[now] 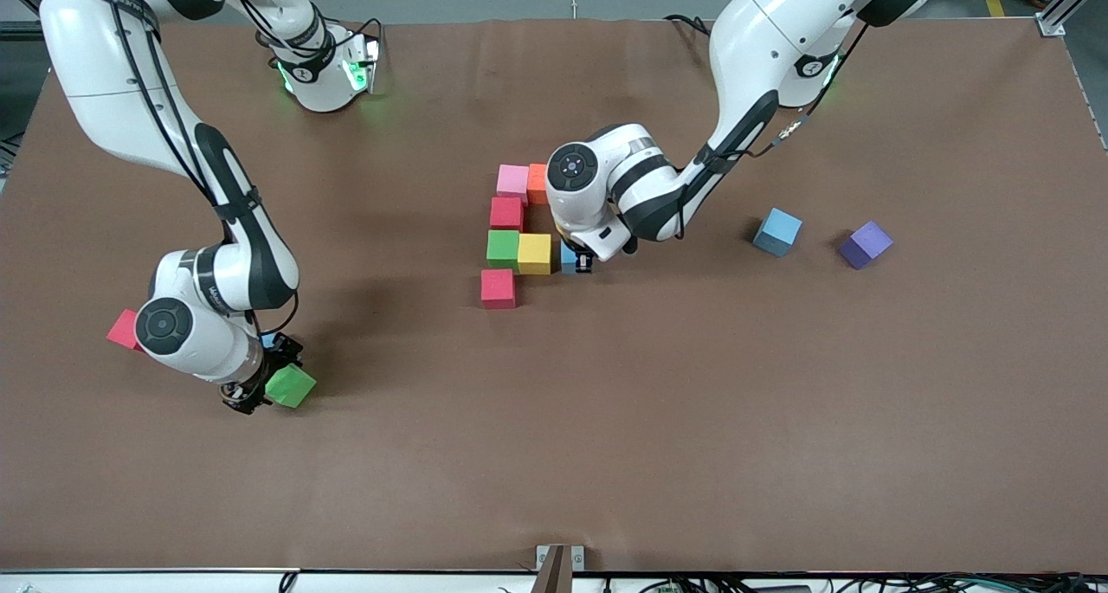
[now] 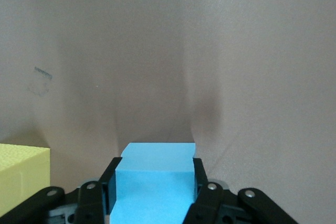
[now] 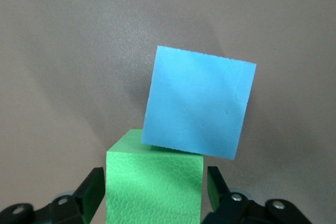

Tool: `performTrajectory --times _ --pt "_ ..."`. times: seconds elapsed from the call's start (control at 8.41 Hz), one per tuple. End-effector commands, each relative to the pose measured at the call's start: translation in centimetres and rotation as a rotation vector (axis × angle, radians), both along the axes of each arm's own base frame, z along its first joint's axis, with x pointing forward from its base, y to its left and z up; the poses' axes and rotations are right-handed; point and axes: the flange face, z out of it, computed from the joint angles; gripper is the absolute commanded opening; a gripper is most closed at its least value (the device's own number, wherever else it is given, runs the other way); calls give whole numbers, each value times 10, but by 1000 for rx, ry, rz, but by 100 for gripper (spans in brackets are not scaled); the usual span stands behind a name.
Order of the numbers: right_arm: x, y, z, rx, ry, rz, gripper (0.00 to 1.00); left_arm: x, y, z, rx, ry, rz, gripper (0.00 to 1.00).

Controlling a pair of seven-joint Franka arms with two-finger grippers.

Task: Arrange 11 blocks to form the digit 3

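The digit 3 figure [image 1: 518, 234] lies mid-table: pink [image 1: 512, 180] and orange [image 1: 537, 183] blocks, a red one [image 1: 506, 213], green [image 1: 503, 248] and yellow [image 1: 534, 254], then another red [image 1: 498, 288]. My left gripper [image 1: 582, 264] [image 2: 154, 174] is shut on a blue block [image 1: 570, 258] [image 2: 155, 182] right beside the yellow block [image 2: 21, 177]. Toward the right arm's end, my right gripper [image 1: 275, 378] [image 3: 156, 182] is open, its fingers [image 3: 92, 192] close on either side of a green block [image 1: 292, 386] [image 3: 155, 192] with thin gaps. Another blue block [image 1: 269, 340] [image 3: 199, 103] touches that green one.
A red block [image 1: 125, 329] lies partly hidden under the right arm. A light blue block [image 1: 777, 231] and a purple block [image 1: 865, 244] sit loose toward the left arm's end. The brown table [image 1: 606, 446] stretches bare toward the front camera.
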Motion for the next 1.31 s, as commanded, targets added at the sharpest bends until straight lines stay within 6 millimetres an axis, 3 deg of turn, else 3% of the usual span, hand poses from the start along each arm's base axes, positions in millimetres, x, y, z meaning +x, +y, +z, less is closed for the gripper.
performTrajectory --times 0.0,0.24,0.48,0.59,0.71,0.95,1.19 --pt "-3 9 -6 -25 -5 3 20 -4 1 -1 21 -7 0 23" --pt "1 7 1 -21 -20 -40 0 -8 -8 2 11 -18 -17 23" --pt "19 10 31 -15 -61 -44 0 -5 -10 5 6 -34 -28 23" --pt "24 21 45 -19 -54 -8 0 -5 -10 5 3 -38 -31 23" --pt "28 51 64 -4 -66 99 0 -4 -9 5 2 -38 -33 23" --pt "28 92 87 16 -87 307 0 1 -11 8 -14 -55 -37 23" --pt "26 109 91 -13 -63 671 0 0 -13 8 -23 -59 -40 23"
